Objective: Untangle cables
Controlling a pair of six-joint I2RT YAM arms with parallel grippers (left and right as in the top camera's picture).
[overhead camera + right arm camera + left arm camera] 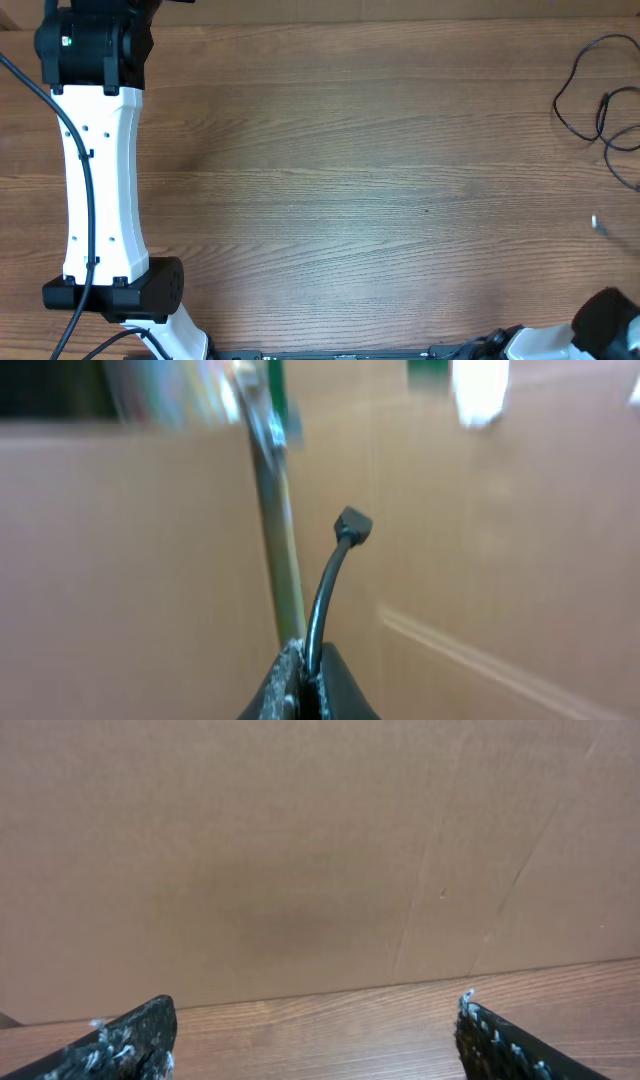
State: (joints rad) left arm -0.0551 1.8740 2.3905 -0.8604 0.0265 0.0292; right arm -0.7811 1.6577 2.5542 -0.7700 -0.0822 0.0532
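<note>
Pinching a thin black cable (328, 595) just below its small plug (353, 525), the right tool (308, 682) grips tight; the left tool (315, 1042) gapes wide, empty. Other black cord loops (590, 85) lie at the far right of the brown wooden surface (350, 200). Best to draw slowly with gentle tension so the loops slide free.

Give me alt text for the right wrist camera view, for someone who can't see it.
The right gripper, shut, pinches a thin black cable whose small plug arcs upward. Behind it is a blurred brown backdrop.
</note>
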